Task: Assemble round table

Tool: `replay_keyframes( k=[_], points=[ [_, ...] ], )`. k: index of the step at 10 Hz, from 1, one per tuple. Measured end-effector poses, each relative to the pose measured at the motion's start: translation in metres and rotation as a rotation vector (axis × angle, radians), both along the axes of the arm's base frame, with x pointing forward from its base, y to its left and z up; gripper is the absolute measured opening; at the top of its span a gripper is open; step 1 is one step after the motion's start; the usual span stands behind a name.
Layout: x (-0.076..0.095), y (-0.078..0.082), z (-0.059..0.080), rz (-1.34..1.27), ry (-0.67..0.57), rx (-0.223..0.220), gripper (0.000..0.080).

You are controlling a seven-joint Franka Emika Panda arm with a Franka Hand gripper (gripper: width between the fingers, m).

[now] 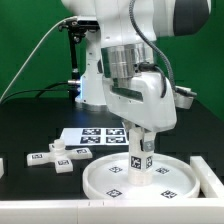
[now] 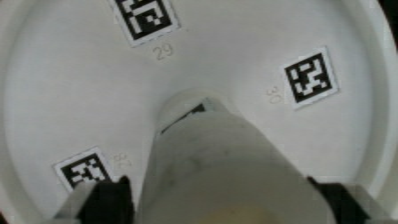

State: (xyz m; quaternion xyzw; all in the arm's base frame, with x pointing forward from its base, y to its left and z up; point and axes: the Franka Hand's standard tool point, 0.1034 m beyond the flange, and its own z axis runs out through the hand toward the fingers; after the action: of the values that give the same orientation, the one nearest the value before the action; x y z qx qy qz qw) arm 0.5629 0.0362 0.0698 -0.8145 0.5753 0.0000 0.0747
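Now | gripper clamped on leg, upright at disc centre | judgement: hold plumb, seat squarely, turn slowly, no side load.

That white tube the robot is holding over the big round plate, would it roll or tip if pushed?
The leg looks like stiff, hard plastic, so it probably won't bend in the gripper. Upright on the disc, it's short and thick, so likely steady; on its side, its round shape would probably roll.
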Motion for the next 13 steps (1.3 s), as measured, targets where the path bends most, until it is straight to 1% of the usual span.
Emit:
replay_keyframes(
  k=[1,2,3,4,6,7,9,10,11,12,13],
  points=[
    [0.0005,0.0011,0.0004,0.108,-0.015,-0.011,0.0622],
    [0.0008,0.0037,0.0005,0.25,-0.032,-0.025,0.0622],
    [0.0001,0.0085,-0.0005,0.473,-0.052,-0.05,0.0645],
    [-0.0009,0.0103,-0.0012,0.548,-0.059,-0.055,0.0645],
    [-0.0008,0.0087,-0.0011,0.682,-0.075,-0.066,0.0648],
    [-0.0007,0.0078,-0.0004,0.82,-0.086,-0.079,0.0649],
    [0.0027,0.0015,0.0029,1.177,-0.118,-0.107,0.0649],
    [0.0018,0.0043,0.0023,1.298,-0.128,-0.119,0.0649],
    [0.0003,0.0047,0.0048,1.298,-0.168,-0.171,0.0649],
    [-0.0046,0.0029,0.0033,1.376,-0.166,-0.182,0.0649],
    [-0.0033,0.0009,0.0033,1.452,-0.169,-0.195,0.0649]
  ],
)
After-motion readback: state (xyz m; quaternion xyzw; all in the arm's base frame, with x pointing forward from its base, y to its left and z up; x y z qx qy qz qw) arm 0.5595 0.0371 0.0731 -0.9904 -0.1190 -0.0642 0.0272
